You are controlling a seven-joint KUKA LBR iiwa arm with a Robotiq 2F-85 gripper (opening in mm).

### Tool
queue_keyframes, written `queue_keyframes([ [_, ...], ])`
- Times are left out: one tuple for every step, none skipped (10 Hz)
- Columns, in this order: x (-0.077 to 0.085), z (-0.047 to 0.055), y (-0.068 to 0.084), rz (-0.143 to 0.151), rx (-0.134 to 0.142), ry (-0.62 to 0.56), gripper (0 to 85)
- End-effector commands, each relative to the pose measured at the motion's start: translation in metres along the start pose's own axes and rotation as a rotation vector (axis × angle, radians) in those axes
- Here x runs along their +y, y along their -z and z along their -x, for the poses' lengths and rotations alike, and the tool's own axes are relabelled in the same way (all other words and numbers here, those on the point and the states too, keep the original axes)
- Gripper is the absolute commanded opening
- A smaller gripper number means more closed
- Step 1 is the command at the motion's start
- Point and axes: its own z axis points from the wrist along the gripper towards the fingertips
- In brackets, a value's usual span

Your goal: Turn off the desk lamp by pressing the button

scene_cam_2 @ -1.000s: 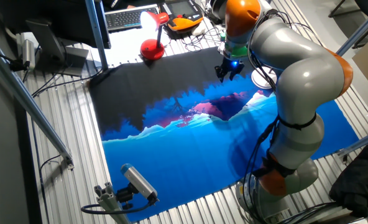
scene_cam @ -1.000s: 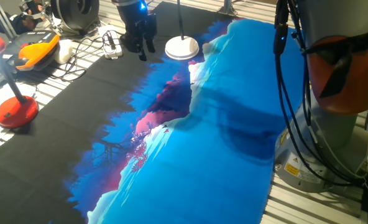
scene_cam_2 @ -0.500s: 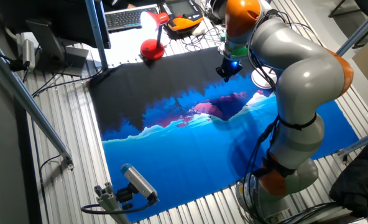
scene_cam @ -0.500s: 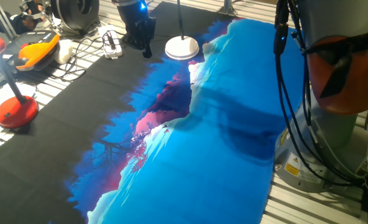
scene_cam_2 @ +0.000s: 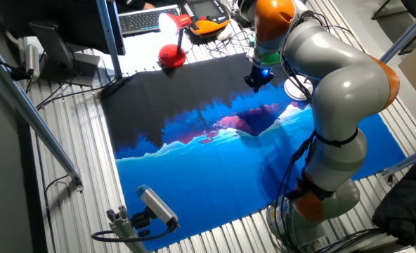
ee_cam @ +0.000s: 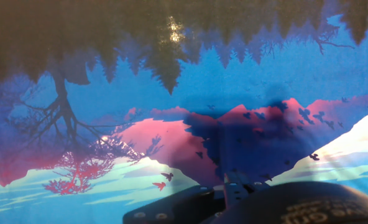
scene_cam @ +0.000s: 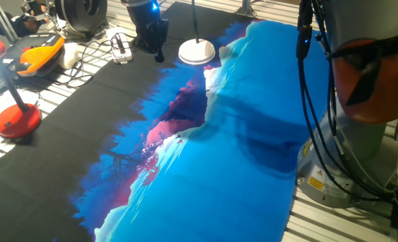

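The desk lamp has a flat round white base [scene_cam: 196,52] and a thin dark pole [scene_cam: 195,19], and stands at the far edge of the printed cloth. In the other fixed view only part of its base [scene_cam_2: 293,88] shows beside the arm. My gripper [scene_cam: 159,55] hangs just left of the base, well above the black part of the cloth, with its fingers together and holding nothing. It also shows in the other fixed view [scene_cam_2: 256,84]. In the hand view the fingertips [ee_cam: 227,186] meet at the bottom edge over the cloth. The button is not visible.
A lit red round-based lamp [scene_cam: 16,119] stands at the left; it also shows in the other fixed view [scene_cam_2: 171,55]. Cables and an orange device [scene_cam: 41,54] lie behind the cloth. The blue and black landscape cloth [scene_cam: 219,148] covers the table. The arm's base [scene_cam: 367,101] is on the right.
A second ago the fingers stood apart; now they are together. The hand has stayed in the same place beside the white base.
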Motion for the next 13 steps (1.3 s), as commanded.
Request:
queue_keyframes([
  [-0.0001, 0.0001, 0.0, 0.0, 0.0, 0.0, 0.0],
  [0.0, 0.0, 0.0, -0.001, 0.0, 0.006, 0.0],
  [0.0, 0.0, 0.0, -0.002, 0.0, 0.01, 0.0],
  [0.0, 0.0, 0.0, -0.003, 0.002, 0.018, 0.0],
  [0.0, 0.0, 0.0, -0.003, 0.003, 0.02, 0.0],
  [0.0, 0.0, 0.0, -0.003, 0.002, 0.018, 0.0],
  [0.0, 0.0, 0.0, -0.002, 0.002, 0.023, 0.0],
  [0.0, 0.0, 0.0, -0.002, 0.002, 0.023, 0.0],
  [0.0, 0.0, 0.0, -0.01, -0.031, 0.039, 0.0],
  [0.0, 0.0, 0.0, -0.051, -0.099, 0.048, 0.0],
  [0.0, 0.0, 0.0, -0.011, -0.086, 0.027, 0.0],
  [0.0, 0.0, 0.0, -0.029, -0.094, 0.009, 0.0],
  [0.0, 0.0, 0.0, -0.067, -0.1, -0.012, 0.0],
])
